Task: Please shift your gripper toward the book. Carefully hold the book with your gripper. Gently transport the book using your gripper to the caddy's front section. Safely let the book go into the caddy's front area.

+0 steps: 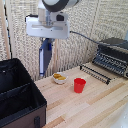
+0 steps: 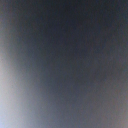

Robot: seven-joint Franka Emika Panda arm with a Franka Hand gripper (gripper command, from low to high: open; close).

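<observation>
My gripper [image 1: 46,42] hangs under the white wrist block at the top of the exterior view. It is shut on the dark navy book [image 1: 45,60], which hangs upright below it, well above the table. The book is just past the far right corner of the black caddy [image 1: 31,118], which stands open at the exterior view's lower left with a divider [image 1: 16,90] across it. In the wrist view a blurred dark blue surface, probably the book [image 2: 70,55], fills the frame; the fingers do not show there.
A red cup [image 1: 79,85] and a small bowl with yellow contents [image 1: 59,77] stand on the wooden table [image 1: 95,107] right of the book. A black-and-silver toaster oven [image 1: 112,54] with its rack pulled out [image 1: 96,73] is at the back right.
</observation>
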